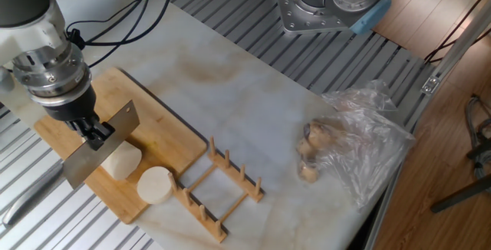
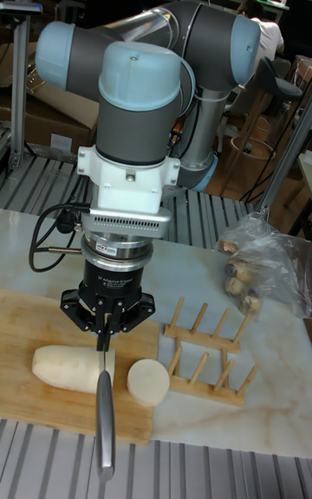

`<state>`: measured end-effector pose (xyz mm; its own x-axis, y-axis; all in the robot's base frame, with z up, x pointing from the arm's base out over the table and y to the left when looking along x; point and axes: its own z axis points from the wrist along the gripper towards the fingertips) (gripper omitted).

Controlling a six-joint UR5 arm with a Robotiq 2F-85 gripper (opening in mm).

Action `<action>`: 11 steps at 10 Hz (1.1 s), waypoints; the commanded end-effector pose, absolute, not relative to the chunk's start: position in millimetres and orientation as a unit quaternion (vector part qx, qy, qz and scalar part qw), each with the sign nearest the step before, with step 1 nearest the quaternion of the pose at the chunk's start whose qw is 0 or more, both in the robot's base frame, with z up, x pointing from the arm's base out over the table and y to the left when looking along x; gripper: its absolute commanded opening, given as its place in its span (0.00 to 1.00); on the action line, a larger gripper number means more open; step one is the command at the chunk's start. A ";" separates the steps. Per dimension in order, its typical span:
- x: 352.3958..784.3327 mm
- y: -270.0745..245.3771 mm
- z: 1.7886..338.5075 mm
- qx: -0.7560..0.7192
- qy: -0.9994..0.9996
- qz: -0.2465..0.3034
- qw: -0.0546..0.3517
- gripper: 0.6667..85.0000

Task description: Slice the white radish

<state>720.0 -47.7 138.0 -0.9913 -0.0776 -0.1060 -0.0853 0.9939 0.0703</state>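
tall fixed view: gripper [image 2: 105, 332] is closed on the spine end of a knife [image 2: 105, 417], blade edge down and hanging above the bamboo cutting board [image 2: 26, 326]. the blade is over the long white radish piece [image 2: 69, 368], a little in from its cut end, next to the cut-off stub [image 2: 148, 381] standing on its flat end.

fixed view: same layout. gripper [image 1: 90, 133], knife [image 1: 100, 144], long radish piece [image 1: 121, 161] mostly hidden behind the blade, stub [image 1: 156, 185] just beside it toward the wooden dish rack [image 1: 221, 188]. cutting board [image 1: 165, 131] lies on the marble table [image 1: 253, 97]. bagged brown lumps [image 1: 349, 146] well apart, not relevant.

judgement, step in hand: positioning for the next slice. to do it well, keep the blade where it is over the long piece, about one slice thickness in from the cut end, keep it square to the radish axis, then press straight down to the board. nothing pins the radish, so a slanted or off-centre push may roll it.
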 end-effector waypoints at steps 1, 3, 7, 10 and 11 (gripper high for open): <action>719.7 -45.2 141.8 -0.040 0.997 0.048 0.053 0.01; 718.9 -47.2 142.0 -0.043 0.997 0.047 0.051 0.01; 710.2 -50.6 143.4 -0.037 0.998 0.029 0.029 0.01; 712.9 -45.8 141.7 -0.032 0.999 0.034 0.027 0.01; 712.8 -44.4 140.7 -0.030 0.999 0.036 0.026 0.01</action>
